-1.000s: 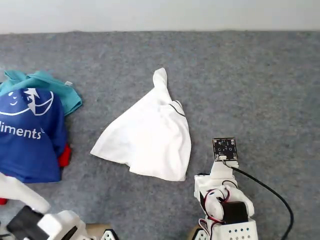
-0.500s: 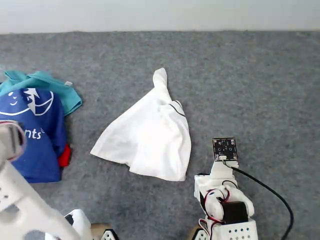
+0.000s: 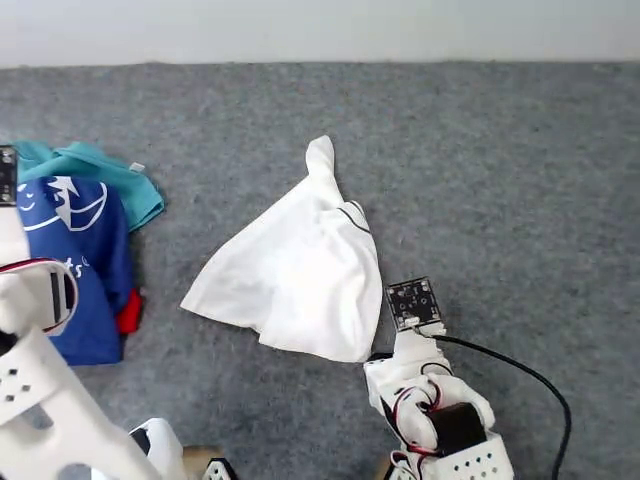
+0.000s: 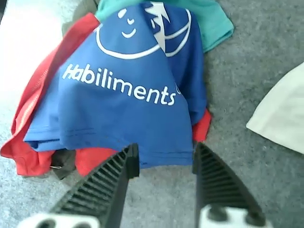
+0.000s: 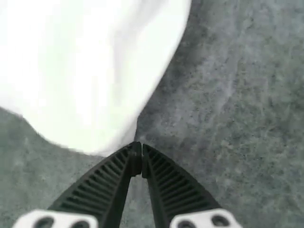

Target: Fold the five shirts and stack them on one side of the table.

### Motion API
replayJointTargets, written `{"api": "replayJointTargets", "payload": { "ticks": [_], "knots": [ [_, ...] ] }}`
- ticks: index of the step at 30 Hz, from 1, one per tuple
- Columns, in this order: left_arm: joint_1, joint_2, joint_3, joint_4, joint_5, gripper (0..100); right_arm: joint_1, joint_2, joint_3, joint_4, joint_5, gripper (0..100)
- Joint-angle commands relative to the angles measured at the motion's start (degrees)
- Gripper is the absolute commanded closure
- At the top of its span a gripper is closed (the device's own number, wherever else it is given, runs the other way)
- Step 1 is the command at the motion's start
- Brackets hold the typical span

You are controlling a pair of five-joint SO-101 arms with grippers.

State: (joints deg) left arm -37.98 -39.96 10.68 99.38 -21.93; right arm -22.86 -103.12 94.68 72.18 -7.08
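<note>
While the left gripper (image 4: pixel 164 156) hangs with its fingers apart, framing the near hem of the blue shirt (image 4: pixel 128 90), the right gripper (image 5: pixel 137 148) has its fingers pressed together on nothing, tips just beside the edge of the white shirt (image 5: pixel 85 61); the blue shirt lies on top of a pile straight ahead of the left gripper; a red shirt (image 4: pixel 33 102) pokes out from under it on both sides; a teal shirt (image 4: pixel 206 21) lies at the pile's end farthest from that gripper; the white shirt, rumpled and roughly triangular, spreads over the grey table (image 3: pixel 500 150) ahead of the right gripper, well apart from the pile.
</note>
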Motion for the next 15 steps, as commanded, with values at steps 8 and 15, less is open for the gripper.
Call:
{"api": "replayJointTargets", "payload": {
  "ticks": [8, 15],
  "knots": [
    [0.3, -1.2, 4.1, 1.0, 0.4, 88, 0.9, 1.4, -19.3, -18.7, 0.4, 99.0],
    [0.3, -1.0, 4.1, 1.0, 0.4, 89, 0.8, 21.0, -40.4, -17.4, 0.5, 99.0]
  ]
}}
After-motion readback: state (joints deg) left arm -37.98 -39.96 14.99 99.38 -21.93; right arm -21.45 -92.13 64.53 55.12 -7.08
